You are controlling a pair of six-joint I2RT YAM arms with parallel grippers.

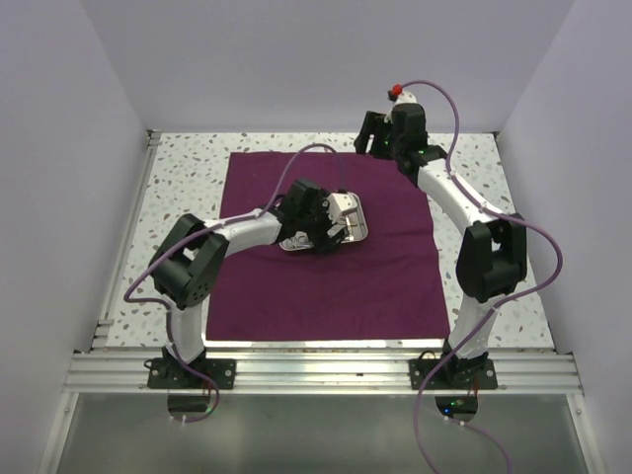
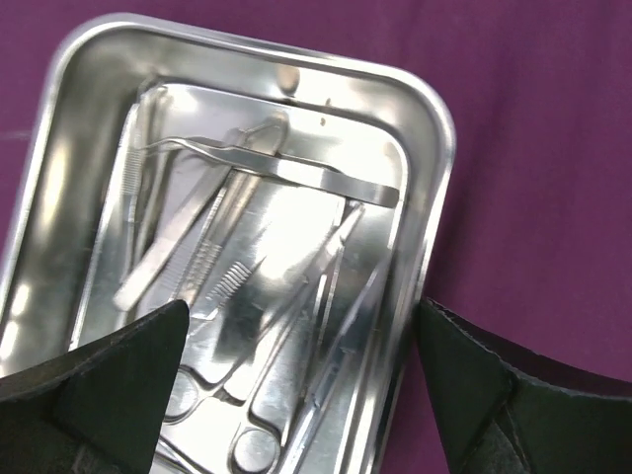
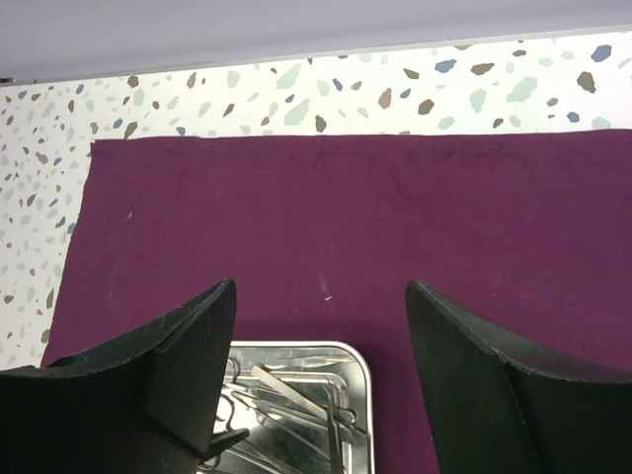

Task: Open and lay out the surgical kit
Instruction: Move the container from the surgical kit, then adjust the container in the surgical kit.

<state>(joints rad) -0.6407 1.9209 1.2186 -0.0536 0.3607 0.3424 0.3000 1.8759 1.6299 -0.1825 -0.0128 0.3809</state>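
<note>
The dark purple cloth wrap (image 1: 326, 281) lies spread flat on the table. The shiny steel tray (image 1: 357, 231) sits on it near the middle. My left gripper (image 1: 331, 219) hangs over the tray, open, holding nothing. In the left wrist view the tray (image 2: 435, 128) holds tweezers (image 2: 296, 174), forceps and scissors (image 2: 253, 434) piled together. The left gripper (image 2: 301, 326) has one finger over the tray's inside and the other over the cloth (image 2: 533, 178), outside the rim. My right gripper (image 1: 373, 133) is raised at the back, open (image 3: 321, 291) and empty, above the cloth's back edge.
Speckled tabletop (image 1: 188, 168) borders the cloth on the left, back and right. White walls close in three sides. An aluminium rail (image 1: 316, 370) carrying both arm bases runs along the near edge.
</note>
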